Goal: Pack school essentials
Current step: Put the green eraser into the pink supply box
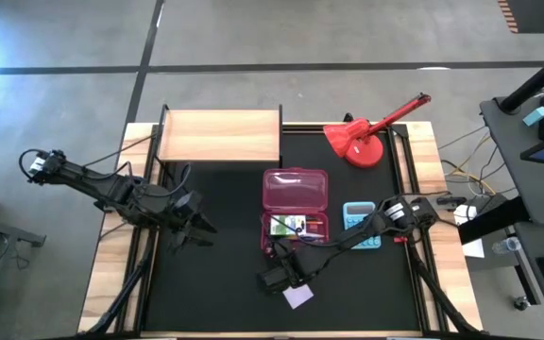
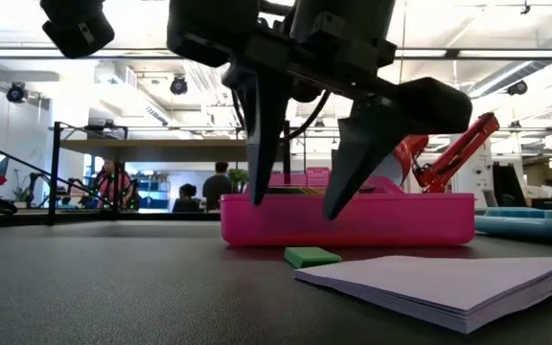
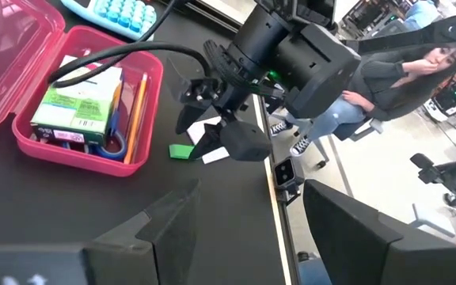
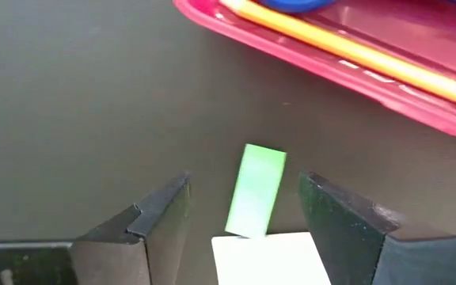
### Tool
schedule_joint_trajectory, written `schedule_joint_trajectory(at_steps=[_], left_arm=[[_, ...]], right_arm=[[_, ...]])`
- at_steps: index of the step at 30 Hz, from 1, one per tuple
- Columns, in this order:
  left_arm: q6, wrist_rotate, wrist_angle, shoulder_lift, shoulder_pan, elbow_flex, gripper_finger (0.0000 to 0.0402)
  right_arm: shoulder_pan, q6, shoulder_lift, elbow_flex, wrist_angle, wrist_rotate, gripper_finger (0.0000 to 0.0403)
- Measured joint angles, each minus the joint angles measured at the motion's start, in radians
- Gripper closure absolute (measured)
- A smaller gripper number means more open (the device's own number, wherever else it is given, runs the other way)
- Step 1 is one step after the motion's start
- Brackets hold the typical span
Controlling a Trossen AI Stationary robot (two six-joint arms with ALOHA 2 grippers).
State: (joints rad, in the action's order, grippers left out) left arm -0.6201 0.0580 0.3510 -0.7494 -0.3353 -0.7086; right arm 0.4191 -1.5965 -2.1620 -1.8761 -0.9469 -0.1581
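A small green eraser (image 4: 256,190) lies flat on the black mat between the open pink pencil case (image 1: 296,225) and a lilac sticky-note pad (image 1: 298,296). My right gripper (image 4: 244,184) hangs open just above the eraser, pointing steeply down, one finger on either side and touching nothing; the low view shows its tips (image 2: 300,206) clear of the mat. The case's tray holds a green-and-white box (image 3: 77,103), an orange pencil (image 3: 137,115) and blue-handled scissors (image 3: 113,144). My left gripper (image 1: 201,231) waits open over the mat's left part.
A light-blue calculator (image 1: 359,222) lies right of the case. A red desk lamp (image 1: 362,142) stands at the far right and a raised wooden shelf (image 1: 220,135) at the far edge. The case's raised lid (image 1: 296,187) lies beyond its tray. People show in the room behind.
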Motion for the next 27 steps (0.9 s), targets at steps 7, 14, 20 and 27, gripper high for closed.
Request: schedule_joint_trajectory(at_steps=[7, 14, 20, 27], left_arm=[[0.005, 0.000, 0.000, 0.000, 0.000, 0.000, 0.0194], [0.005, -0.001, 0.001, 0.000, 0.000, 0.000, 0.0194], [0.005, -0.001, 0.005, 0.000, 0.000, 0.000, 0.0194], [0.022, -0.001, 0.005, 0.000, 0.000, 0.000, 0.0194]], right_arm=[[0.002, -0.041, 0.000, 0.031, -0.005, 0.006, 0.0179], [0.004, -0.054, 0.000, 0.039, 0.010, 0.008, 0.0179], [0.009, -0.062, 0.000, 0.039, 0.015, 0.010, 0.0179], [0.011, -0.038, -0.015, 0.039, 0.018, 0.057, 0.0179]])
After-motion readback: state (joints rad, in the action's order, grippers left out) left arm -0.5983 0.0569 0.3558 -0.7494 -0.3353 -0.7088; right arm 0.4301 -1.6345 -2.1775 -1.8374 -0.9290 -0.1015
